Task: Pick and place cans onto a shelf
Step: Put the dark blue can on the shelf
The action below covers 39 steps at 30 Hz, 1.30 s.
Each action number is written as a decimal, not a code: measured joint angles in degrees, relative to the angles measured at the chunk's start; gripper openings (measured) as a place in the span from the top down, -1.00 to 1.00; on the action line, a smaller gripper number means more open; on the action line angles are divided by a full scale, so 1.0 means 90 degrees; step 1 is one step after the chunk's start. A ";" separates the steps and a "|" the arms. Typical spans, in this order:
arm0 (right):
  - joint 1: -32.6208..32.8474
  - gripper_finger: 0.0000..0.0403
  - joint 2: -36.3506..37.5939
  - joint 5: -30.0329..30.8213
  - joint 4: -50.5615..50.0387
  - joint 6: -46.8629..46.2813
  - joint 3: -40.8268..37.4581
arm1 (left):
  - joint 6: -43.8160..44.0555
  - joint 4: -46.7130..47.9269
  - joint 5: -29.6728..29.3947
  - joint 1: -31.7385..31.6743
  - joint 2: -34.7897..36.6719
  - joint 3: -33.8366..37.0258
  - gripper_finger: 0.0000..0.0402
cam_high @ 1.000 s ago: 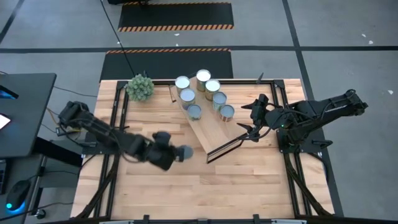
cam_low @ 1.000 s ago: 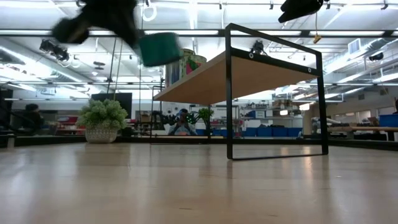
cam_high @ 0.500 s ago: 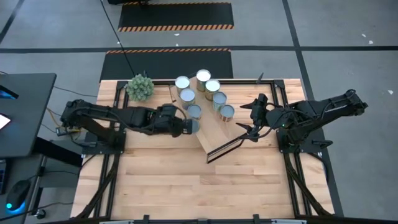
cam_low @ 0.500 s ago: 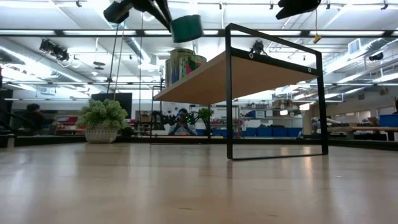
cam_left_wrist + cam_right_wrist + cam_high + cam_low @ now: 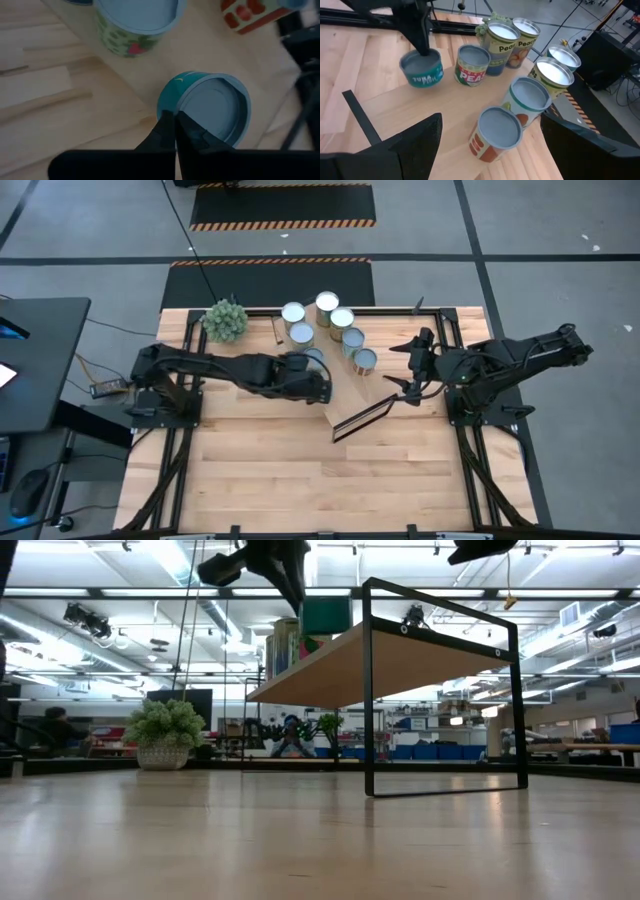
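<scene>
My left gripper (image 5: 318, 385) is shut on a low teal can (image 5: 210, 107), at the left near edge of the light-wood shelf (image 5: 352, 388). The can also shows in the right wrist view (image 5: 422, 69) and in the low view (image 5: 325, 615); in the high view the gripper hides it. Several cans (image 5: 327, 305) stand upright on the shelf's far part. My right gripper (image 5: 402, 368) is open and empty, beside the shelf's right end. My left gripper pinches the teal can's top rim (image 5: 182, 104) between its two fingers (image 5: 162, 132), on the side nearest the arm. The fingers (image 5: 422, 40) come from above, slanting down. The can stays upright, top up; whether its bottom rests on the shelf I cannot tell.
A spiky green plant ball (image 5: 225, 320) sits at the table's far left. The shelf's dark metal frame (image 5: 360, 418) marks its near end. The nearest standing can (image 5: 135, 22) is close by the teal one. Bare slatted tabletop (image 5: 300, 470) lies at the near side.
My left gripper has swung from the table's near left toward the right and far side, carrying the teal can upright to the shelf's left near edge; it rose on the way, then came down. The right arm has kept still.
</scene>
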State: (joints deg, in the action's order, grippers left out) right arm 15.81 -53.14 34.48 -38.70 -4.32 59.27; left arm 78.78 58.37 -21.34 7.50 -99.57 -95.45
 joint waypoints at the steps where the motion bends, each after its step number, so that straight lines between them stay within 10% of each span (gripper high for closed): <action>1: 0.0000 -0.72 0.0021 -0.0001 -0.0002 0.0005 0.0000 | -0.0001 0.0104 0.0002 -0.0021 -0.0086 -0.0094 1.00; 39: 0.0112 -0.72 0.0116 -0.0108 0.0309 -0.0061 0.0000 | 0.0068 -0.0055 0.0119 -0.0524 -0.0282 0.0029 0.83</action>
State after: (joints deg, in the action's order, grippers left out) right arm 16.82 -52.10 33.51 -35.92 -4.87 59.27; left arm 79.40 57.87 -20.27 2.79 -102.10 -95.20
